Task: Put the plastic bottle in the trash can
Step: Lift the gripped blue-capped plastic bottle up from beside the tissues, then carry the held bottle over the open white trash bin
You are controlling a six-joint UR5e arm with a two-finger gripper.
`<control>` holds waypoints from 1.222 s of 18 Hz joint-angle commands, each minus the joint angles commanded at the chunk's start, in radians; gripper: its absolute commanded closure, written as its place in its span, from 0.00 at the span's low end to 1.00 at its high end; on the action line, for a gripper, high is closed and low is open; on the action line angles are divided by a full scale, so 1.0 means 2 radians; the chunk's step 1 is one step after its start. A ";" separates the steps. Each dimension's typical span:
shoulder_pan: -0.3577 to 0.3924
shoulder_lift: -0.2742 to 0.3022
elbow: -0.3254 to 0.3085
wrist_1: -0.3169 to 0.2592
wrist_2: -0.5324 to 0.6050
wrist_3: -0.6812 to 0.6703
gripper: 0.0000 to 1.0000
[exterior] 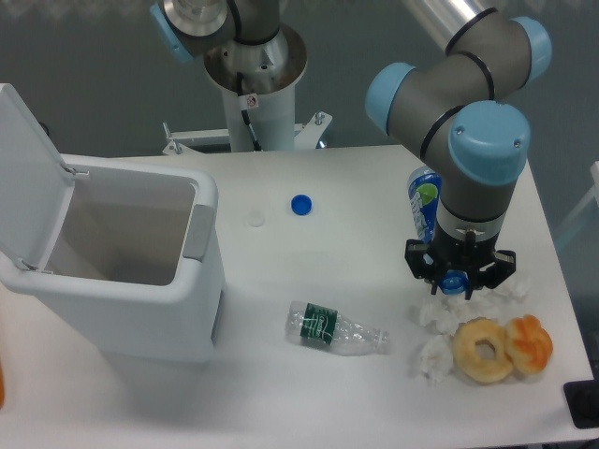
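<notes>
Plastic bottle (425,198) is being held at right side of table (309,393), behind and partly hidden by the arm's wrist (473,201). Long axis is running roughly level, front to back; blue cap end is pointing toward the camera, seen just below the gripper (456,278) between its fingers. Far end is pointing to the back, behind the wrist. Body is showing translucent blue tint w/ blue, white and green label; most of bottle is being obscured by wrist.

Gripper is being seen closed around the bottle's near end, fingers either side of the cap.

Trash can (201,234) is standing at left, lid (23,178) hinged open, well apart from bottle.

Clear bottle (334,329) is lying on its side at table centre. Loose blue cap (300,204) is lying behind it. Crumpled tissue (432,355) and two doughnut-shaped items (504,348) are lying just below gripper.
</notes>
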 joint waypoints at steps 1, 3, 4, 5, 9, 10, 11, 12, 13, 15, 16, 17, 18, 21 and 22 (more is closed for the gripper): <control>-0.001 0.001 0.000 -0.001 0.000 0.000 0.87; -0.002 0.002 -0.001 -0.001 -0.001 0.002 0.87; -0.002 0.002 -0.001 0.002 -0.003 0.002 0.87; -0.003 0.004 0.004 0.002 -0.012 0.001 0.87; -0.008 0.017 0.005 -0.006 -0.017 0.000 0.87; -0.012 0.021 0.006 -0.006 -0.016 0.000 0.87; -0.018 0.029 0.006 -0.007 -0.018 -0.001 0.87; -0.028 0.036 0.006 -0.007 -0.018 -0.005 0.87; -0.037 0.045 0.005 -0.007 -0.019 -0.005 0.87; -0.056 0.067 0.002 -0.008 -0.032 -0.014 0.87; -0.065 0.075 -0.001 -0.008 -0.042 -0.027 0.87; -0.070 0.081 -0.003 -0.008 -0.051 -0.037 0.87; -0.074 0.090 -0.006 -0.008 -0.063 -0.044 0.87; -0.080 0.121 -0.023 -0.008 -0.082 -0.054 0.87; -0.079 0.130 -0.029 -0.014 -0.092 -0.054 0.87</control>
